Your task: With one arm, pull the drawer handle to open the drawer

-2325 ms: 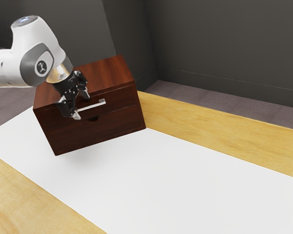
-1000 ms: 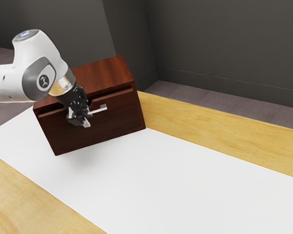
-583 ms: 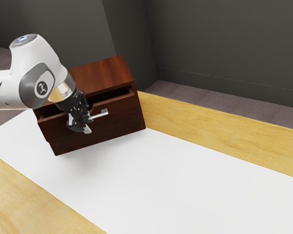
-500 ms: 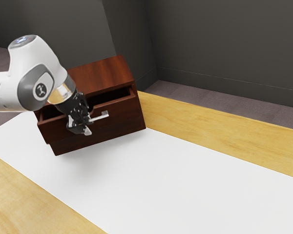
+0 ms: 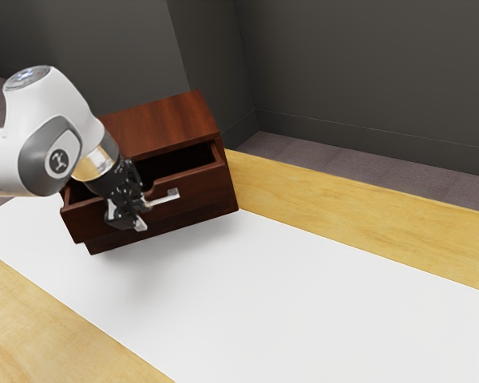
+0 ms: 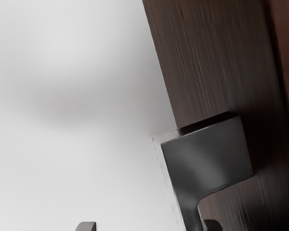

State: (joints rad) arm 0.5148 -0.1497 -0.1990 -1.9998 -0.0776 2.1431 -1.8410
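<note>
A dark wooden cabinet (image 5: pixel 172 120) stands at the far left of the white mat. Its upper drawer (image 5: pixel 188 187) is pulled partway out, leaving a dark gap under the cabinet top. A silver bar handle (image 5: pixel 161 197) runs across the drawer front. My black gripper (image 5: pixel 124 213) is open around the handle's left end. In the wrist view the drawer front (image 6: pixel 216 62) fills the right side and the handle's grey mounting block (image 6: pixel 204 161) juts from it close under my hand.
The white mat (image 5: pixel 247 295) covers the middle of a light wooden table (image 5: pixel 367 215). Dark walls and a grey floor lie behind the cabinet. My white arm (image 5: pixel 40 152) comes in from the exterior view's left.
The gripper hooked the handle with open fingers and drew it toward the exterior view's bottom edge. The drawer has slid steadily out, and the gap under the cabinet top has widened.
</note>
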